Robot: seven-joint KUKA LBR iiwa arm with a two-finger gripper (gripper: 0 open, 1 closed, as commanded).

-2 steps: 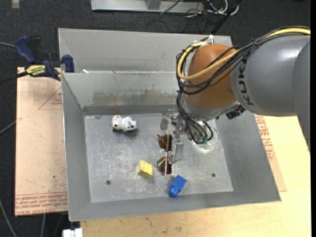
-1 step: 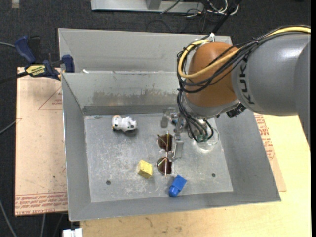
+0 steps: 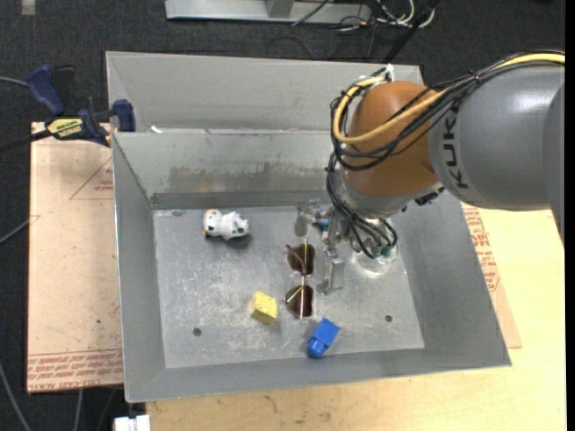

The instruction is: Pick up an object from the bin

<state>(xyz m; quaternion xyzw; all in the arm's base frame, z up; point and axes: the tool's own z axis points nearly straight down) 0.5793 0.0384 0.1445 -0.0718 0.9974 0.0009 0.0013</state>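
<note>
Grey metal bin (image 3: 135, 241), mostly bare floor, with a handful of small things scattered on it. The one that matters is the sunglasses (image 3: 301, 281), brown lenses, lying flat about mid-floor with one lens toward the back wall and the other toward the front.

The gripper (image 3: 331, 272) is down low just right of the sunglasses as the camera sees it, roughly level with the gap between the two lenses. It's right beside them, not round them, and nothing shows in its grasp. Whether it touches the frame can't be made out, and how far open it is can't be told either, since the wrist hardware and cables crowd that spot.

The arm (image 3: 512, 142) comes in from the right, and its orange cover (image 3: 391, 142) hangs above and behind the sunglasses.

Everything else, placed off the sunglasses:
- yellow block (image 3: 264, 308) just left of the front lens, near it but apart
- blue piece (image 3: 322, 338) in front of the front lens, close to the bin's front wall
- white toy (image 3: 225, 225) well off to the left and back
- clear piece (image 3: 377, 260) to the right, on the far side of the gripper, partly under the cables
</note>
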